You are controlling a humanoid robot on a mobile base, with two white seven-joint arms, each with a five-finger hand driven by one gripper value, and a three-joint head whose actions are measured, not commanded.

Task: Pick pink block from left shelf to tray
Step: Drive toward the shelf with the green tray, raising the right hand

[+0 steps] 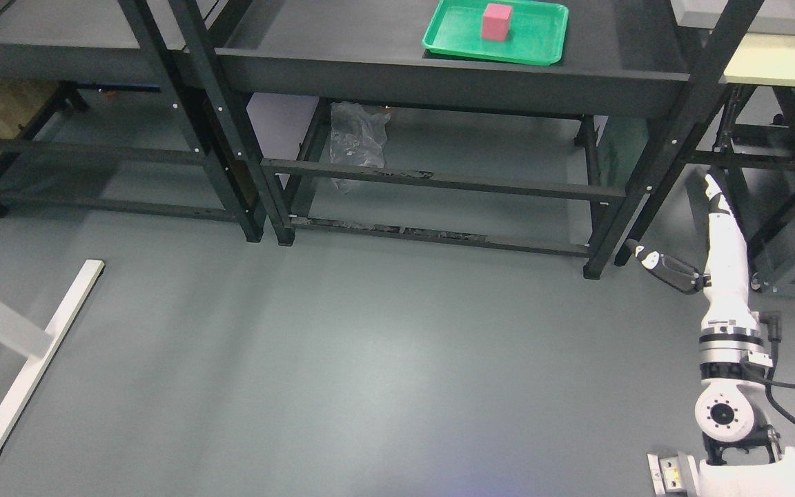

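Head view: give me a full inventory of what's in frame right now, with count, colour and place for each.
pink block: one, pink, standing upright inside the tray.
tray: one, green, on the middle shelf surface, top centre right.
shelf units: at least three, black frames, across the top of the picture.
plastic bag: one, clear and crumpled, on the floor under the middle shelf.
white stand foot: one, white, on the grey floor at lower left.
pale tabletop: one, cream, upper right edge.
right hand: one, white and black, at mid-height on the right, fingers spread, holding nothing.
Left hand: not in view.
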